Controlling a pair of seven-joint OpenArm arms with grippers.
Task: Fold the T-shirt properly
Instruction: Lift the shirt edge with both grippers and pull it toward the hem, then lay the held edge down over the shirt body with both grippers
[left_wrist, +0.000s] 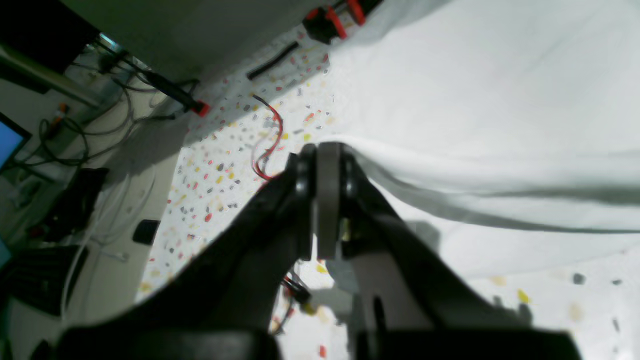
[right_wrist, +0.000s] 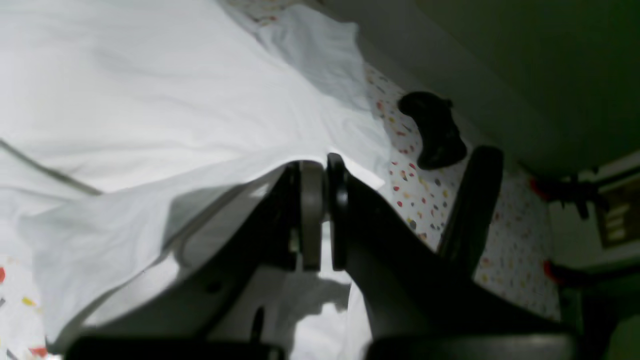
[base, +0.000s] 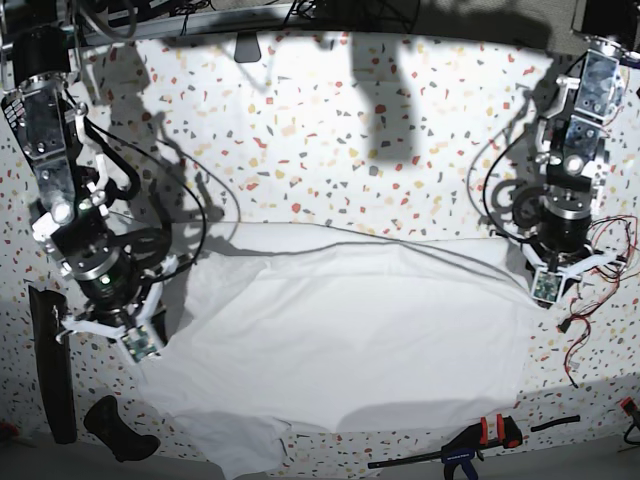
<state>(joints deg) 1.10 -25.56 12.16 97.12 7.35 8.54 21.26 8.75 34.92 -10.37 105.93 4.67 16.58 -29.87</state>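
Both hands are clenched on the T-shirt (base: 340, 330): the left hand (left_wrist: 327, 150) and right hand (right_wrist: 317, 167) each pinch an edge. Soft, light cotton will sag and crease, so grips belong at edges or corners, kept taut above the desk (base: 330, 150).

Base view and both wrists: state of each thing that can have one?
T-shirt: spread on the table, one edge lifted by both grippers.
Left gripper: shut on the T-shirt's edge.
Right gripper: shut on the T-shirt's edge.
Clamp: lying flat on the table, apart from the T-shirt.
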